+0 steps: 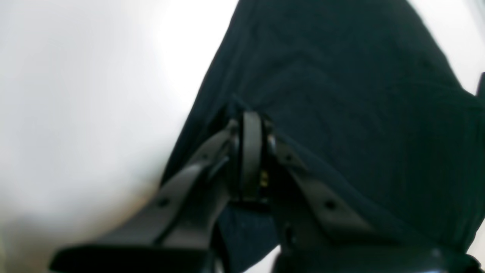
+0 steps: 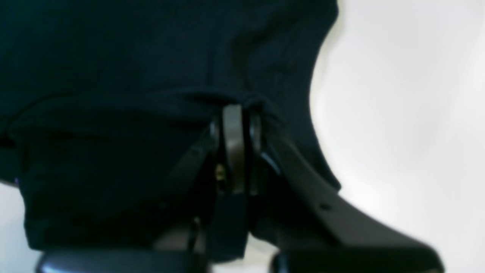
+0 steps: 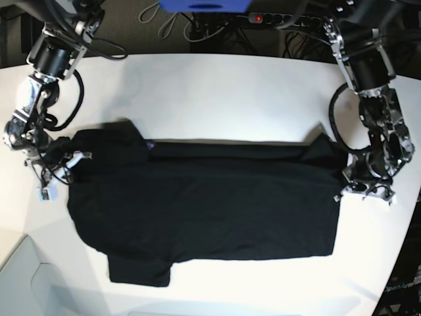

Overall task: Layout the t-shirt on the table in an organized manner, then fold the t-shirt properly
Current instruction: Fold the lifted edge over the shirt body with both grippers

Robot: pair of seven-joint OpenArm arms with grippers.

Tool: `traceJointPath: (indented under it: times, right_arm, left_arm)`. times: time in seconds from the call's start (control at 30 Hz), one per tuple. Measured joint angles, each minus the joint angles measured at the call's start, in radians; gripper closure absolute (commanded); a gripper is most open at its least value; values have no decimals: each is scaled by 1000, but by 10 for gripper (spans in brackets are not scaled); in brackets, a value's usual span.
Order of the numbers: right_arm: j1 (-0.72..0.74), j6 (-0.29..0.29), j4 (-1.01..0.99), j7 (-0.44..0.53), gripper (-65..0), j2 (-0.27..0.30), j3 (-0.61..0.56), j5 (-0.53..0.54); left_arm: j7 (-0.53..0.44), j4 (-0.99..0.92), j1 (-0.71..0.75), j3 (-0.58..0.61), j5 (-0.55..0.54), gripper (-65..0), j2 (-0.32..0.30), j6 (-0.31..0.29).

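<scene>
The plain black cloth t-shirt (image 3: 210, 204) lies lengthwise across the white surface (image 3: 217, 99) between left pincer (image 1: 251, 117) and right pincer (image 2: 237, 110), each clamped on an opposite end.

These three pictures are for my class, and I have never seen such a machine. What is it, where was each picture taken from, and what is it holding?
It is a robot with two arms, seen from above in the base view. The other two pictures come from cameras on its wrists, looking along the grippers. A black t-shirt lies spread on a white table. The left gripper is shut on the shirt's edge at that view's right; the right gripper is shut on its edge at that view's left. Each wrist picture shows closed jaws pinching dark cloth.
</scene>
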Motion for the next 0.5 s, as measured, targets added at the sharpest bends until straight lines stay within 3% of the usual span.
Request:
traceJointPath:
  times: [0.2,0.43,0.5]
  right_arm:
    - [14,0,-68,43,0,0,2,-1]
    - [27,0,-90,44,0,1,0,-2]
    - [28,0,-90,45,0,1,0,-2]
  left_arm:
    - [-8,-116,-74,0,1,0,0,0]
    - [-81,-154,-89,0,-2,-3,0,0]
    - [-84,-154,-89,0,-2,-34,0,0]
